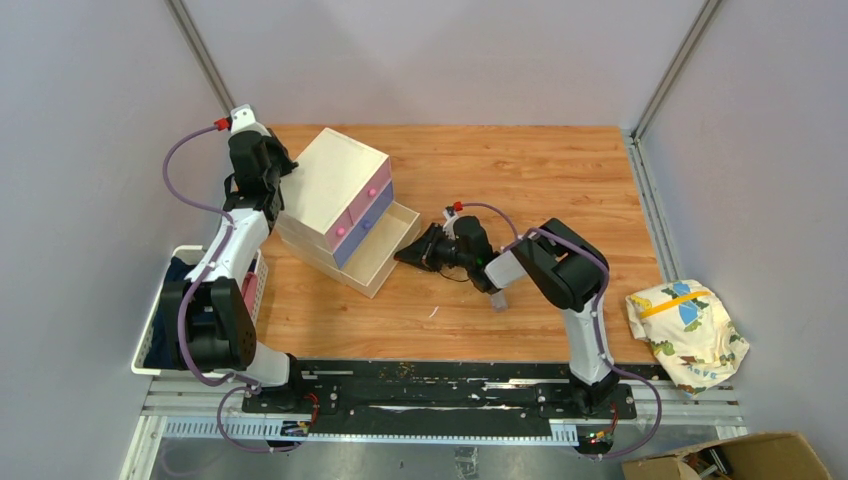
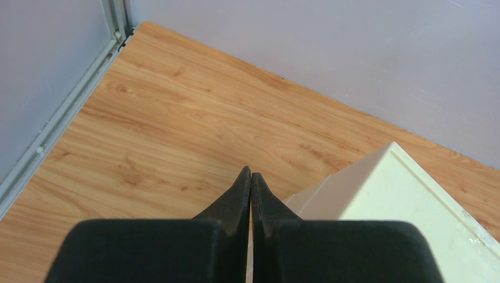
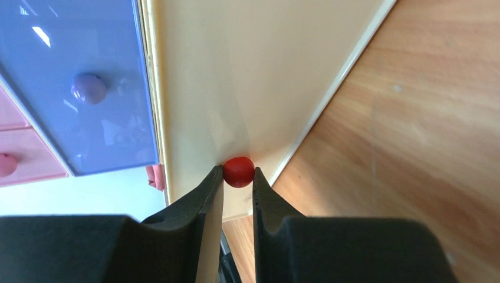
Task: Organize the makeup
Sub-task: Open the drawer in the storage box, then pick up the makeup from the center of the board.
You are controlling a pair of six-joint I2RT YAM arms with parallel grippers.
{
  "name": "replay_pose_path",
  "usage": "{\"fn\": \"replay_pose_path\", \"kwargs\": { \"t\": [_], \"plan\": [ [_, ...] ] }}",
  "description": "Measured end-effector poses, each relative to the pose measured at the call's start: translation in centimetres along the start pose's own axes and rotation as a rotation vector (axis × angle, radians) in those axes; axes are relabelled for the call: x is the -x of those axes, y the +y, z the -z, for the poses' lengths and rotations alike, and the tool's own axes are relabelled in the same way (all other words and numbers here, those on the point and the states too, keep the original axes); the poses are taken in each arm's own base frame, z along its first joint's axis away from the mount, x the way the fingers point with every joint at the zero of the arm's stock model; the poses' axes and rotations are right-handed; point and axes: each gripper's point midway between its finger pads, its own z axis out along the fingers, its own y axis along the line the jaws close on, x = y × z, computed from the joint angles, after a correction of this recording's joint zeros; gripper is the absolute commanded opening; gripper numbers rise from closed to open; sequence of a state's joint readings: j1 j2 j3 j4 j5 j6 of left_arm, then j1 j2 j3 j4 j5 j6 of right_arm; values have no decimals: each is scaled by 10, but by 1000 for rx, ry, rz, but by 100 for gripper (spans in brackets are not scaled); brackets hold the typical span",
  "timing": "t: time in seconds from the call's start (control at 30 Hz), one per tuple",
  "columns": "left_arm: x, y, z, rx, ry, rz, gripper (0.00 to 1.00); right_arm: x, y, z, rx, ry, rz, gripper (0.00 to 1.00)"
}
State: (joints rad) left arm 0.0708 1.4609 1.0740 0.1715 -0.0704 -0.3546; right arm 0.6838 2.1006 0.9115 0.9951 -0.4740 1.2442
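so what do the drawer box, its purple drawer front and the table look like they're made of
The drawer box looks like painted wood or fibreboard, matte cream, with flat thick panels and crisp edges. The purple drawer front is glossy, either lacquer or plastic, and it throws bright reflections. The table has printed-looking wood grain with a soft sheen, likely laminate or veneer.

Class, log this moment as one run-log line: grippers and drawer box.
left gripper: shut, beside drawer box | right gripper: shut on red knob | cream drawer: pulled out
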Motion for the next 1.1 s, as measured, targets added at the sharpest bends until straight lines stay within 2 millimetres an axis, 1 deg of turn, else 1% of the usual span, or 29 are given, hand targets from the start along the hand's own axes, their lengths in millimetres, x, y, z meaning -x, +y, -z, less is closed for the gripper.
{"fn": "replay_pose_path", "kwargs": {
  "t": [0.17, 0.23, 0.3, 0.37, 0.47, 0.53, 0.6, 0.67, 0.77, 0.83, 0.9, 0.97, 1.03, 1.1],
  "plan": [
    [0, 0, 0, -2, 0, 1, 0, -3, -7, 24, -27, -10, 0, 0],
    [0, -1, 0, -3, 0, 2, 0, -3, -8, 29, -32, -12, 5, 0],
    [0, -1, 1, -6, 1, 2, 0, -4, -5, 32, -29, -11, 17, 0],
    [0, -2, 2, -10, 4, 2, 0, -4, -2, 34, -30, -1, 45, 9],
    [0, -3, 4, -17, 8, 5, 0, -5, 0, 34, -54, 31, 85, 17],
    [0, -4, 5, -20, 9, 6, 0, -3, 5, 34, -76, 47, 125, 19],
    [1, -5, 7, -21, 9, 9, 0, 0, 13, 40, -109, 57, 184, 21],
    [1, -5, 11, -23, 12, 10, 0, 6, 25, 50, -146, 53, 247, 21],
    [2, -8, 17, -28, 18, 12, 0, 21, 51, 69, -228, 17, 360, 21],
    [2, -11, 22, -35, 20, 14, 0, 36, 69, 88, -294, -33, 438, 21],
    [2, -16, 28, -46, 22, 15, 0, 46, 78, 113, -368, -80, 502, 22],
    [3, -25, 34, -67, 24, 14, 0, 51, 77, 137, -450, -112, 542, 23],
    [3, -40, 43, -101, 24, 9, 0, 52, 68, 161, -548, -123, 565, 25],
    [3, -57, 52, -140, 27, 1, 0, 50, 56, 179, -631, -121, 584, 31]
  ]
}}
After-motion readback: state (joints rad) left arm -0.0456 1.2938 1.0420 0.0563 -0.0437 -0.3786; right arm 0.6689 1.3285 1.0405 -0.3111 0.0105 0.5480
